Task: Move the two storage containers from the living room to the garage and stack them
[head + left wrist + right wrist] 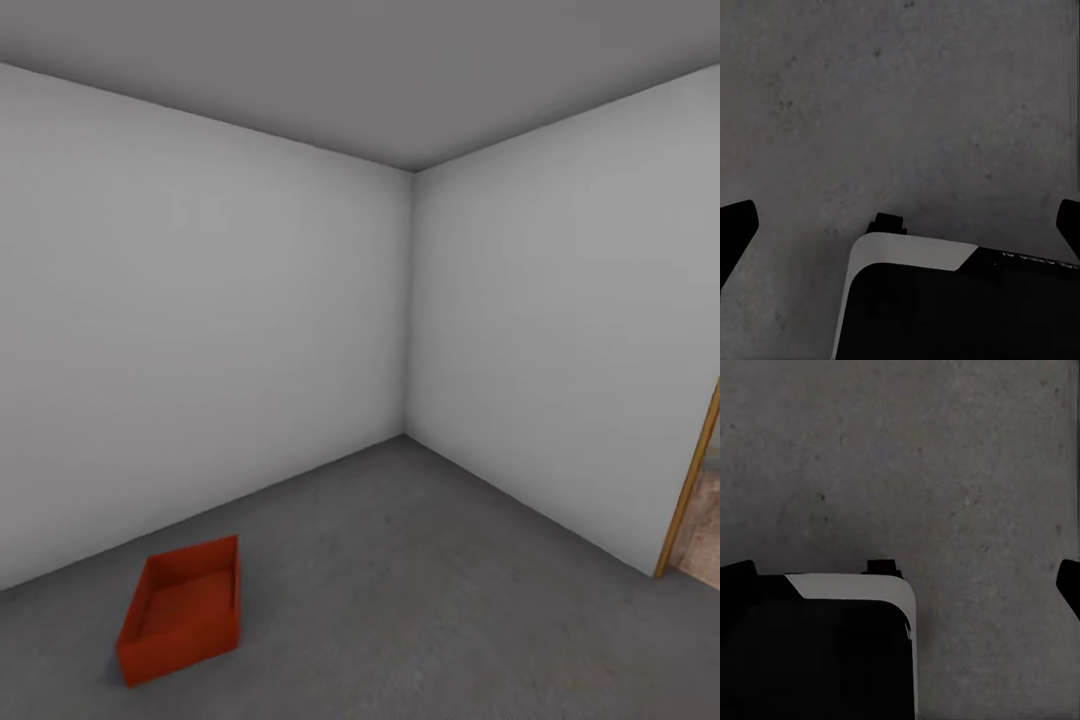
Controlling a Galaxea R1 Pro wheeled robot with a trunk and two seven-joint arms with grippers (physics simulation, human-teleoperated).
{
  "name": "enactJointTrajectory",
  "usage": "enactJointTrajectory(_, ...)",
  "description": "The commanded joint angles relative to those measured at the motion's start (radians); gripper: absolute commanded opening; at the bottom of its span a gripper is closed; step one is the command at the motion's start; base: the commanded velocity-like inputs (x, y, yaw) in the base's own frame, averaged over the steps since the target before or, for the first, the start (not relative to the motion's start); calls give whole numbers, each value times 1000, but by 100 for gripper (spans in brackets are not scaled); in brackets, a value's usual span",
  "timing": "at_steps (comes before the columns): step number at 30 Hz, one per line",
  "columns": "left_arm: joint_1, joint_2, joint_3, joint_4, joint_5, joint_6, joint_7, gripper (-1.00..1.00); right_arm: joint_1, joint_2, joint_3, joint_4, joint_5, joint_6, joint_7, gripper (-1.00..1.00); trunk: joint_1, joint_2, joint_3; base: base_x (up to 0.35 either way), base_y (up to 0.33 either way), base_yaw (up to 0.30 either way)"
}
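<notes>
Head view takes in a bare corner of the garage: two pale grey walls (200, 330) meet under a grey ceiling, and the floor (420, 580) is dark, rough concrete. One orange-red storage container (183, 607) sits on that floor at the lower left, near the left-hand wall but apart from it, turned at a slight angle to the wall. It stands upright with its open top up, and the part of its inside that shows holds nothing. Its walls are plain, with no label or writing to be read. At the far right edge a wooden door frame (690, 490) rises beside the right-hand wall, with a strip of lighter wood flooring past it.

Left wrist view looks down on the same grey concrete, with the left gripper (900, 225) spread wide: one dark fingertip shows at each side edge and nothing lies between them. A black and white part of the robot's own body (915, 300) fills the near part; faint pale marks on it are too blurred to read.

Right wrist view shows the right gripper (904, 581) likewise spread wide over bare concrete, gripping nothing, above a similar black and white body part (825, 645)
</notes>
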Motion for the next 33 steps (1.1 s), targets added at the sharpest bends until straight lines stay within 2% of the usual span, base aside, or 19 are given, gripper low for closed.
enactJointTrajectory(1, -1, 0, -9, 0, 8, -3, 3, 100, -2, 0, 8, 3, -10, -6, 0, 100, 0, -1, -1, 0, 0, -277)
enactJointTrajectory(33, -1, 0, -8, 0, 8, -3, 3, 100, -2, -2, 7, 3, -10, -6, 5, 100, 0, -1, 4, 0, 0, -281)
